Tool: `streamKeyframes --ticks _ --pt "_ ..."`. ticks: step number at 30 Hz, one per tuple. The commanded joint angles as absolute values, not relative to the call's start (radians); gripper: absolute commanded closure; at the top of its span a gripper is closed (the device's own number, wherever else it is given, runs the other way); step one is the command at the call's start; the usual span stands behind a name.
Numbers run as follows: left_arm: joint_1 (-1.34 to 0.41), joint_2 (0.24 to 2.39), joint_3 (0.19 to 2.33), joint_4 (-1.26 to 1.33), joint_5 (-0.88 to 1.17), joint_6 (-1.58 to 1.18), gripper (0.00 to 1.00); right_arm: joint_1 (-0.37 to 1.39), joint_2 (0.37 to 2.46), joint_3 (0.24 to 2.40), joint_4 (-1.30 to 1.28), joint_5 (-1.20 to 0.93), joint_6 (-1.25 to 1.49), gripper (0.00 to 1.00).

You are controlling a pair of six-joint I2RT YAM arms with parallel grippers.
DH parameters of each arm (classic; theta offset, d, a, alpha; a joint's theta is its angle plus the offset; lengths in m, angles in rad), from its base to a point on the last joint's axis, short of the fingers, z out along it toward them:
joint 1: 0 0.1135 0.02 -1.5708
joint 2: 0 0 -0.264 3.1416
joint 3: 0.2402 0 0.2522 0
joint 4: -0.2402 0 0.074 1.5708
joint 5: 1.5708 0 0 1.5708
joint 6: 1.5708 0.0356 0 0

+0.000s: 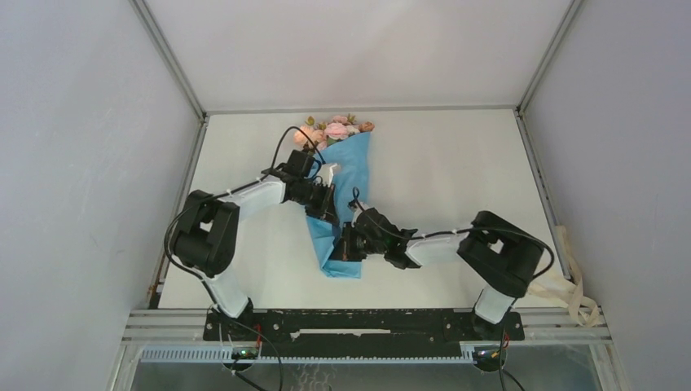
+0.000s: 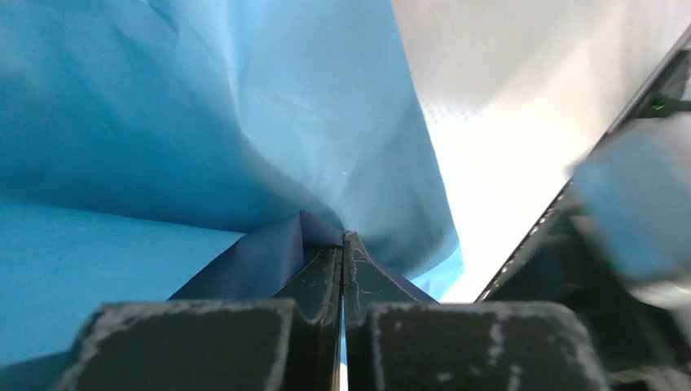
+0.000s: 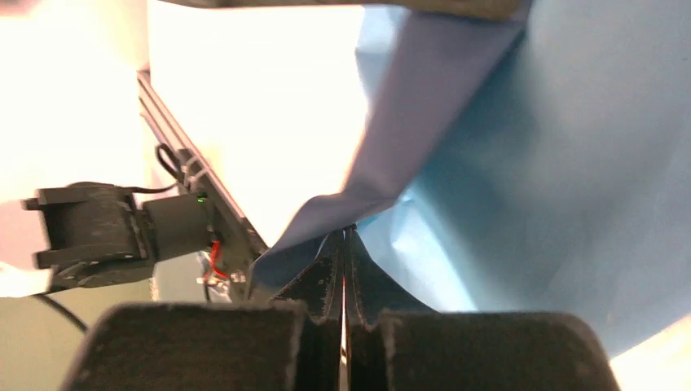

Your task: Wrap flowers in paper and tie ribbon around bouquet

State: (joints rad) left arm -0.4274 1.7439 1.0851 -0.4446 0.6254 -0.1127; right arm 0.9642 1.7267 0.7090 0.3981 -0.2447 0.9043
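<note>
On the table (image 1: 456, 163), left pincer (image 2: 344, 252) and right pincer (image 3: 344, 244) pinch the dark blue ribbon.

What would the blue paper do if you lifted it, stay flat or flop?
Probably flop: the paper curves and creases. Likely light too. Hard tugs might tear it.

Thin matt blue paper (image 1: 352, 167), faintly creased

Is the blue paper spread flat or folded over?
Folded over: the paper forms a narrow band, with the flowers poking out its far end.
</note>
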Motion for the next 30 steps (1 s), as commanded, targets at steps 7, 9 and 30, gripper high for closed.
streamKeyframes --ticks 7,9,30 --pt "-0.471 1.741 1.12 -0.471 0.562 0.055 1.0 0.836 1.389 0.644 0.06 -0.102 0.847 0.83" --pt "-0.482 1.738 1.12 -0.482 0.55 0.072 1.0 0.754 1.4 0.639 0.094 -0.171 0.796 0.73" --pt "-0.925 1.697 1.123 -0.608 0.058 0.509 1.0 0.603 1.695 0.558 0.578 -0.467 0.922 0.94"
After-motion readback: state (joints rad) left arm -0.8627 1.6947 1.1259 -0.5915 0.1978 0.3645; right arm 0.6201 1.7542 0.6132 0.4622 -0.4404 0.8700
